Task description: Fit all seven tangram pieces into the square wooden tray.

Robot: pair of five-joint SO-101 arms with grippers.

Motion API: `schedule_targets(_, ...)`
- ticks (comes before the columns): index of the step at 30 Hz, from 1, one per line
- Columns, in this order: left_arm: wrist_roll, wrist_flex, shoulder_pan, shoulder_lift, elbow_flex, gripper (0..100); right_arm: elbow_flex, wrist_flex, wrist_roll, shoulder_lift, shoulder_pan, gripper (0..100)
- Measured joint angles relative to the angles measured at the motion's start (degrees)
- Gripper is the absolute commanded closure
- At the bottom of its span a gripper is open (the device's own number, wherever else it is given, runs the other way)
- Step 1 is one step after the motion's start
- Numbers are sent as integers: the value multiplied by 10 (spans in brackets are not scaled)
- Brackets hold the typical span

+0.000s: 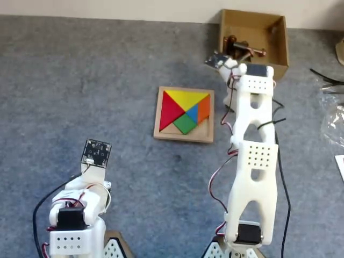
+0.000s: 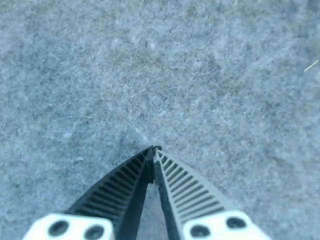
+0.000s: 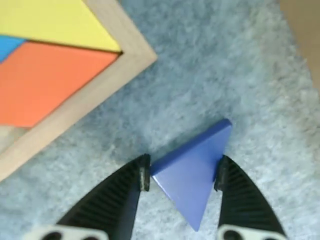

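Right wrist view: a blue triangle [image 3: 192, 181] is between the closing jaws of the right gripper [image 3: 182, 172] over grey carpet [image 3: 225, 75], just beside the corner of the wooden tray [image 3: 75, 102] (bare floor is seen inside its rim). The left gripper [image 2: 154, 150] is closed, well apart.

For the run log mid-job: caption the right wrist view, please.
Right jaws are closing on a blue triangle over grey carpet, beside the tray corner with yellow and orange pieces.
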Motion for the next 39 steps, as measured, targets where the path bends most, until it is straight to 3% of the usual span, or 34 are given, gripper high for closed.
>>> schedule_targets(12, 0, 0, 0, 0, 0, 994, -98, 127, 111, 2, 2, 875)
schedule_targets(22, 0, 0, 0, 0, 0, 994, -120, 135, 117, 2, 2, 872)
schedule_targets(34, 0, 0, 0, 0, 0, 994, -122, 136, 271, 2, -40, 872)
schedule_targets(39, 0, 0, 0, 0, 0, 994, -122, 136, 290, -11, -58, 872)
